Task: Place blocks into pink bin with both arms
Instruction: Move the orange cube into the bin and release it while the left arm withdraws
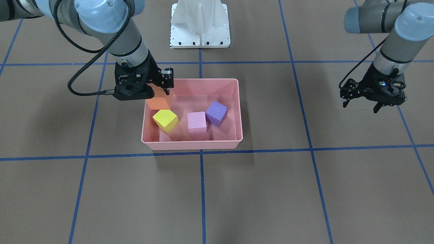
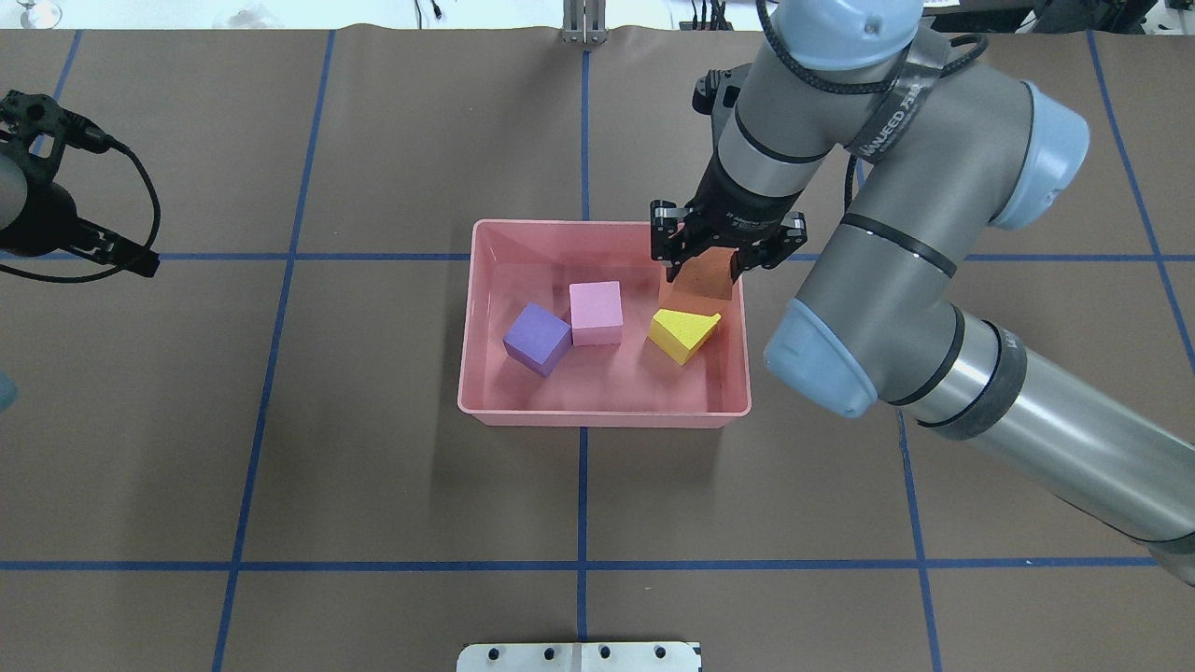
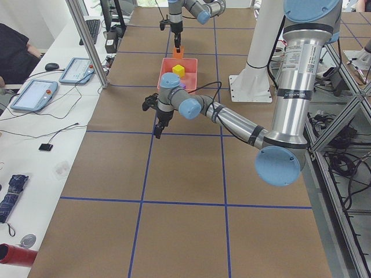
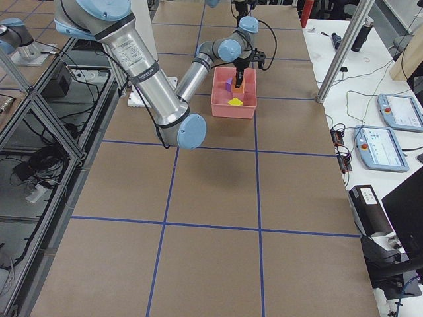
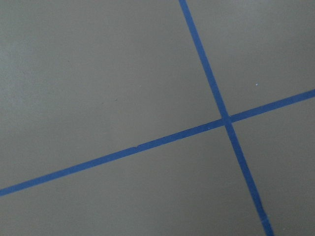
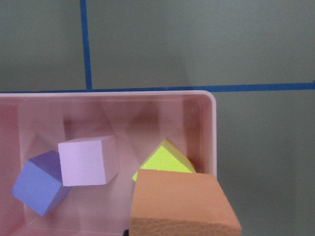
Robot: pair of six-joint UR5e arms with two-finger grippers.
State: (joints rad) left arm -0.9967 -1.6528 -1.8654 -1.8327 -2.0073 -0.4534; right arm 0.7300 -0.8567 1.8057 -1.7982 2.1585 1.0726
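Observation:
The pink bin (image 1: 191, 145) sits at the table's middle; it also shows in the overhead view (image 2: 597, 416). In it lie the yellow block (image 1: 165, 120), the light pink block (image 1: 197, 122) and the purple block (image 1: 216, 113). My right gripper (image 1: 159, 90) is shut on the orange block (image 1: 158, 100) and holds it over the bin's corner, just above and behind the yellow block. The right wrist view shows the orange block (image 6: 182, 204) close below the camera. My left gripper (image 1: 360, 105) is open and empty, hovering over bare table far from the bin.
The white metal pedestal (image 1: 200, 23) stands at the robot's side of the table behind the bin. Blue tape lines (image 5: 226, 119) grid the brown table. Desks with tablets (image 3: 35, 92) run along the far side.

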